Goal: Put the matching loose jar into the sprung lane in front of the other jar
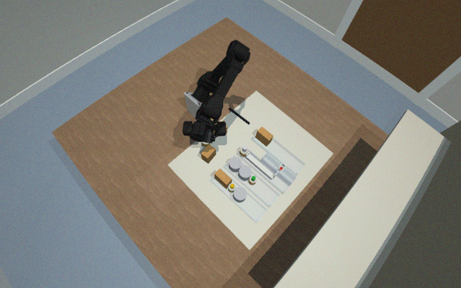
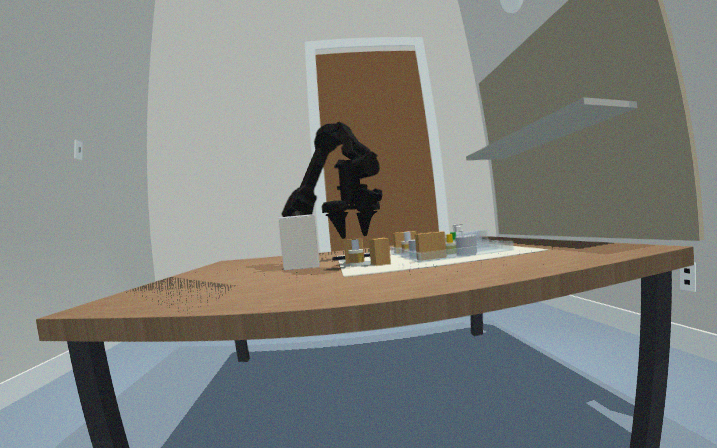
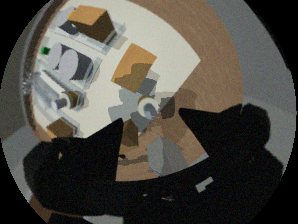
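The loose jar [image 1: 206,143] [image 2: 354,257] [image 3: 148,106], with a pale grey cap and an amber body, stands upright at the mat's near edge, mostly hidden by the arm in the top view. My gripper [image 2: 353,236] [image 3: 152,115] is open and empty, pointing down above this jar, with the fingertips higher than its cap. A like jar [image 1: 244,150] [image 3: 72,99] with a grey cap stands at the front end of the clear sprung lane. A red dot [image 1: 281,168] marks the lane's far end. The pusher plate behind the jar is too small to make out.
A brown box [image 1: 208,153] [image 2: 380,251] [image 3: 134,67] stands close beside the loose jar; another box [image 3: 131,134] stands on its other side. Neighbouring lanes hold grey round tins [image 1: 245,172], a green-capped jar [image 1: 253,179], a yellow-capped jar [image 1: 231,187] and boxes. A black rod [image 1: 239,116] lies near the arm.
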`<state>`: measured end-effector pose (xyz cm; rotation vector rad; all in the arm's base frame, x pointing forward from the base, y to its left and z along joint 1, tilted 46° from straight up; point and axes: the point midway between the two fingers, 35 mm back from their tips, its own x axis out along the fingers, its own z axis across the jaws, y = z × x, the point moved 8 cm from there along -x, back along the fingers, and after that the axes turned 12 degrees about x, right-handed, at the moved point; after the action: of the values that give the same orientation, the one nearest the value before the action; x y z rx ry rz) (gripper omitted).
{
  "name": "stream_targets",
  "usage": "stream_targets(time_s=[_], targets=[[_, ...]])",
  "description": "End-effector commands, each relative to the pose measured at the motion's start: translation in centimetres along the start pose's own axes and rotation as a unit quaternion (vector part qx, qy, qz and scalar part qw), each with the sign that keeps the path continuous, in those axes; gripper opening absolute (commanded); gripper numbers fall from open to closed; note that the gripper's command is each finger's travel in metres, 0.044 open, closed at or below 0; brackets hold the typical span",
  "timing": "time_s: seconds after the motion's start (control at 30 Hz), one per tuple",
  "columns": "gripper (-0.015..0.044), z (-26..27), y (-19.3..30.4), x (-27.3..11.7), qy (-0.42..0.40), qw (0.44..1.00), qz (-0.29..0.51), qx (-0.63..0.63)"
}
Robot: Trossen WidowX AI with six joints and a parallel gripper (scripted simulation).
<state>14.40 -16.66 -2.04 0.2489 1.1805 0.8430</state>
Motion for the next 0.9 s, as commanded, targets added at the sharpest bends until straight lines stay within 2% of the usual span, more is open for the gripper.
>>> stream_targets(time_s=[0.0,0.87], targets=[[0.044,-0.1,0.0,0.9,-0.003,1.0,0.002,0.005],[0.044,0.0,0.1,5.0,-0.004,1.0,0.002,0.004]])
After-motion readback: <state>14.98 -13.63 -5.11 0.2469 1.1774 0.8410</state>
